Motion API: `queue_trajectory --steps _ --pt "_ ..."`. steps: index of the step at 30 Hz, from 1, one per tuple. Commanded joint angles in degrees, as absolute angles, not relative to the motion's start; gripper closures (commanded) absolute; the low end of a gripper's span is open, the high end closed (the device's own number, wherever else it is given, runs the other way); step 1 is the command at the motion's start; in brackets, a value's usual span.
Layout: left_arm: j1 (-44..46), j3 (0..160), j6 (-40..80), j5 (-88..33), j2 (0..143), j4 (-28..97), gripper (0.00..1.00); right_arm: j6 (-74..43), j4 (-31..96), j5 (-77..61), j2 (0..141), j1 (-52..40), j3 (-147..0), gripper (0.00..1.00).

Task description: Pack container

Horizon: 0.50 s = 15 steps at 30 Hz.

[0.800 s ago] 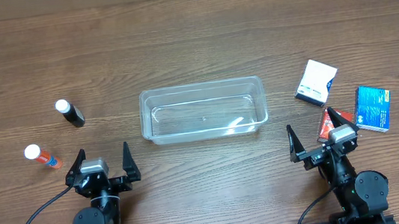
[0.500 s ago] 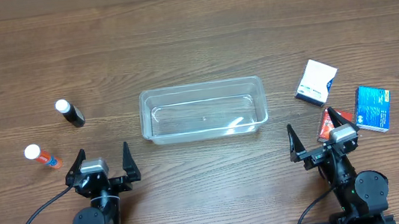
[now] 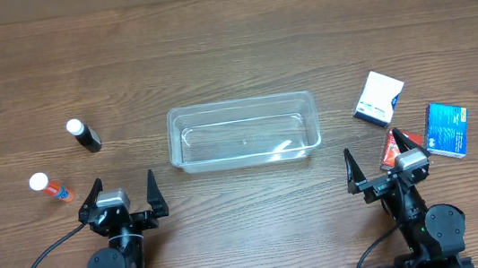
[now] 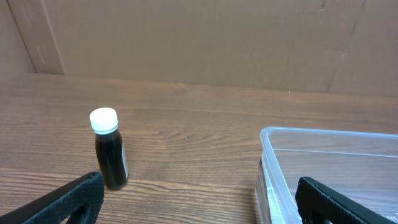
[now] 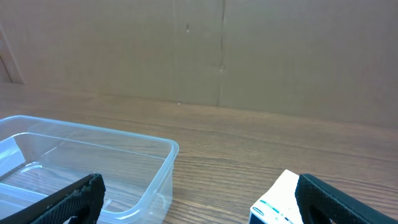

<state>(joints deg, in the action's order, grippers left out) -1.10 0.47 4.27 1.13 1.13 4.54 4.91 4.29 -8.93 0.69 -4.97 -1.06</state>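
Container (image 3: 240, 103) sits about mid-table (image 3: 229, 45), long side toward you, ahead of both arms and between them. Closest to you, your left gripper (image 3: 123, 181) and right gripper (image 3: 372, 150) are both spread wide with nothing in them. From overhead the right one's outer finger overlaps a red box (image 3: 413, 140); can't tell if they touch. An orange tube (image 3: 50, 188) with a white cap lies left of your left gripper. A bit further out there's a blue box (image 3: 448, 129) at far right. Then a black bottle (image 3: 86, 136) stands upright left of the container, and a white box (image 3: 379, 98) lies to its right, both apart from it.
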Motion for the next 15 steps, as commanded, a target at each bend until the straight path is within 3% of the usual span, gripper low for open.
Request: queue_trajectory --steps 1,12,15 --pt "-1.1 0.4 4.3 1.7 1.0 4.4 0.00 4.7 4.1 -8.4 0.7 -5.2 -0.5 0.00" --pt "-1.1 0.4 4.3 1.5 1.0 4.4 0.00 4.5 3.7 -9.1 0.7 -5.2 -0.5 0.00" --pt "-1.1 0.5 6.3 1.5 1.0 4.3 0.00 -0.5 2.9 -10.4 0.7 -5.2 -0.5 0.00"
